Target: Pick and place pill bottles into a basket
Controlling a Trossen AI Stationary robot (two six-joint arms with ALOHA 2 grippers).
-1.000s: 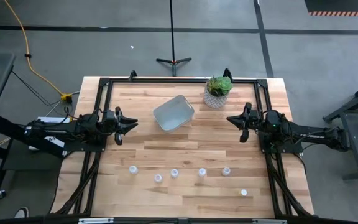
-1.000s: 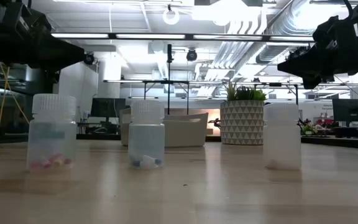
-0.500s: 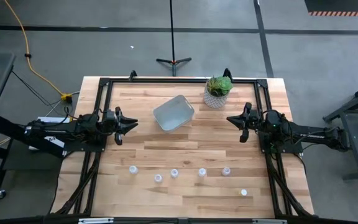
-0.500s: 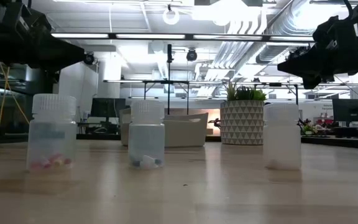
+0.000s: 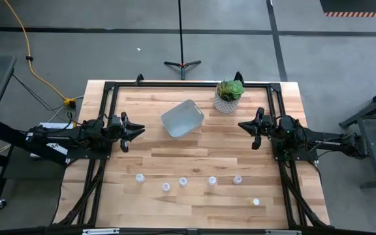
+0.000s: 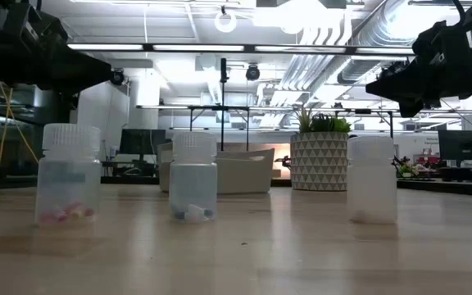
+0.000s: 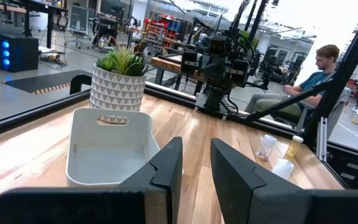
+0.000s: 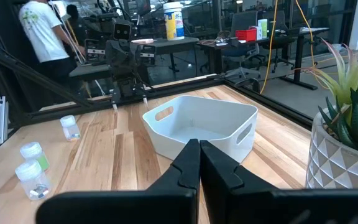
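Note:
Six small whitish pill bottles stand upright on their bases on the wooden table near its near edge: a row (image 5: 140,177), (image 5: 166,187), (image 5: 183,181), (image 5: 212,181), (image 5: 237,179), and one apart (image 5: 256,202). The pale grey-blue basket (image 5: 182,118) rests on the table at the far middle and holds nothing that shows. My left gripper (image 5: 138,130) hovers at the table's left, left of the basket, open by a narrow gap (image 7: 196,171) and empty. My right gripper (image 5: 242,125) hovers at the right, shut (image 8: 199,155) and empty.
A white pot with a green plant (image 5: 229,95) stands just right of the basket, near the far edge. A black frame (image 5: 175,83) runs round the table. Bare wood lies between the basket and the bottle row. A person (image 7: 319,68) sits beyond the table.

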